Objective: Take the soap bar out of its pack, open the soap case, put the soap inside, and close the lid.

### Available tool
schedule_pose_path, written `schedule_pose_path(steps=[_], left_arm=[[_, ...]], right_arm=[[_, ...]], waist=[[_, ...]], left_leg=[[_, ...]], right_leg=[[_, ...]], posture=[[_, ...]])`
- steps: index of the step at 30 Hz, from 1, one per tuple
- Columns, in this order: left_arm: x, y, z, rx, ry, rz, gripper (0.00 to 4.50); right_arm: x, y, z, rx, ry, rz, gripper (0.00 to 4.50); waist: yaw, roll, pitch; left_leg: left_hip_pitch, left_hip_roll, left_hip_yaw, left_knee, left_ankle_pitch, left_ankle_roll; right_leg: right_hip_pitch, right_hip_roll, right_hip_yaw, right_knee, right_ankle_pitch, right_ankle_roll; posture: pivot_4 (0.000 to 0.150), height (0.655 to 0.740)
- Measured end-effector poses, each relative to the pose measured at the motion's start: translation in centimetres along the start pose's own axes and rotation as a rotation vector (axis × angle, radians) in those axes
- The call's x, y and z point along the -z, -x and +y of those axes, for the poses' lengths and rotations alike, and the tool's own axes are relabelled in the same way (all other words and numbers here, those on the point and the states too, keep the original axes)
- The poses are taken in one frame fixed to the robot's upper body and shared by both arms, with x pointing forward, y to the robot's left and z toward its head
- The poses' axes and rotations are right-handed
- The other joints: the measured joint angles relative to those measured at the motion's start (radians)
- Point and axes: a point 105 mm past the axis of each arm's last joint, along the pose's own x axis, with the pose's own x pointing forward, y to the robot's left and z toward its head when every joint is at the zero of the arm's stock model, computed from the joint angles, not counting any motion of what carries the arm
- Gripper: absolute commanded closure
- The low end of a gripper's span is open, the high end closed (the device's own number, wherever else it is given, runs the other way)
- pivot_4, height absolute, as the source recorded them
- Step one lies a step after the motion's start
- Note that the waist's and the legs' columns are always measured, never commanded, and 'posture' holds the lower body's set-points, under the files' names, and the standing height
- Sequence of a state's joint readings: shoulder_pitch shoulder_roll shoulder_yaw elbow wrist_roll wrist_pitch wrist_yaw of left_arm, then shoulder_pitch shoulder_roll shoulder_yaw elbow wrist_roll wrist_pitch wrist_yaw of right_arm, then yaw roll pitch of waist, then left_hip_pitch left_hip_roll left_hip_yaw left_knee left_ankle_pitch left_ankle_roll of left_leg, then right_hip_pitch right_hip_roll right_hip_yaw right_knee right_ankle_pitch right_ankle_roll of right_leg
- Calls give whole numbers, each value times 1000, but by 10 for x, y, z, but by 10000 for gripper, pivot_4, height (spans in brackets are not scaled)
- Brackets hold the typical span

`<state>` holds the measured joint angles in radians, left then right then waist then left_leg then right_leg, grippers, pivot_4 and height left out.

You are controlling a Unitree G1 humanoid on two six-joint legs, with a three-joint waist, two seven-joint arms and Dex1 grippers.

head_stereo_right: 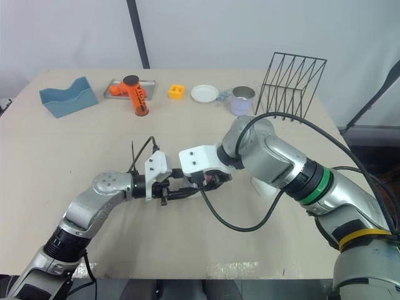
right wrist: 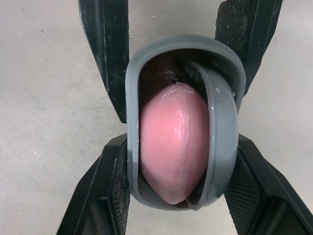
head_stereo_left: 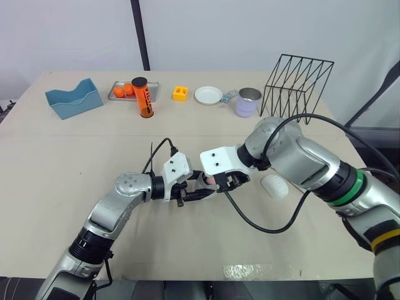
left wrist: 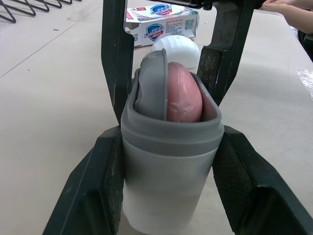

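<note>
The left gripper (head_stereo_left: pixel 192 195) is clamped on the white body of the soap case (left wrist: pixel 168 181), near the middle of the tabletop (head_stereo_left: pixel 75 162) and toward its near edge. The case's mouth is turned to the right gripper (head_stereo_left: pixel 225 182), whose fingers (right wrist: pixel 110 196) press the grey rim from both sides. This is probably to steady it while the pink soap (right wrist: pixel 171 147) seats beside a grey insert (left wrist: pixel 149 88). The white lid (head_stereo_left: pixel 274 186) lies apart toward the right edge, so closing remains. The right wrist view looks straight into the mouth. The left wrist view brings in the soap pack (left wrist: pixel 164 22) beyond the lid.
</note>
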<state>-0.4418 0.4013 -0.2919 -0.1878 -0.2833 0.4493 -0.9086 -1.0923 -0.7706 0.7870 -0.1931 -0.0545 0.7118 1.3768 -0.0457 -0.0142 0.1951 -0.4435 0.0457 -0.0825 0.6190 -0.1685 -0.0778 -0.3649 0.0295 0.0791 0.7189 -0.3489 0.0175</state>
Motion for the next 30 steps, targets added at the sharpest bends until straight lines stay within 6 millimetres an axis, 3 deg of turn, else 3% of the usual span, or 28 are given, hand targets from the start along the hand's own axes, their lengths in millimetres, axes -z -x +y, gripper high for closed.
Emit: schedule_pose_path(steps=[13,15,17,18,19,20,30], left_arm=[[-1,-1,-1,2,-11,-2,24945],[-1,-1,-1,2,-11,-2,24945],[0,-1,-1,0,-12,-2,24945],[0,-1,-1,0,-12,-2,24945],[0,-1,-1,0,-12,-3,24945],[1,-1,-1,1,-6,-6,24945],[2,2,-4,18,5,-14,24945]], right_arm=[[0,0,0,0,1,2,25014],[0,0,0,0,2,3,17039],[0,0,0,0,2,3,11870],[0,0,0,0,2,3,11870],[0,-1,0,0,-1,1,4997],[-2,-2,1,-4,-4,-15,1926],[0,2,-2,13,-56,-63,783]], waist=[[0,0,0],[0,0,0],[0,0,0],[0,0,0],[0,0,0],[0,0,0],[0,0,0]], left_leg=[[1,0,0,0,0,0],[1,0,0,0,0,0],[1,0,0,0,0,0],[1,0,0,0,0,0],[1,0,0,0,0,0],[1,0,0,0,0,0],[1,0,0,0,0,0]], right_leg=[[1,0,0,0,0,0],[1,0,0,0,0,0],[1,0,0,0,0,0],[1,0,0,0,0,0],[1,0,0,0,0,0],[1,0,0,0,0,0],[1,0,0,0,0,0]], posture=[[1500,7400],[1500,7400],[1500,7400],[1500,7400],[1500,7400],[1500,7400],[1500,7400]])
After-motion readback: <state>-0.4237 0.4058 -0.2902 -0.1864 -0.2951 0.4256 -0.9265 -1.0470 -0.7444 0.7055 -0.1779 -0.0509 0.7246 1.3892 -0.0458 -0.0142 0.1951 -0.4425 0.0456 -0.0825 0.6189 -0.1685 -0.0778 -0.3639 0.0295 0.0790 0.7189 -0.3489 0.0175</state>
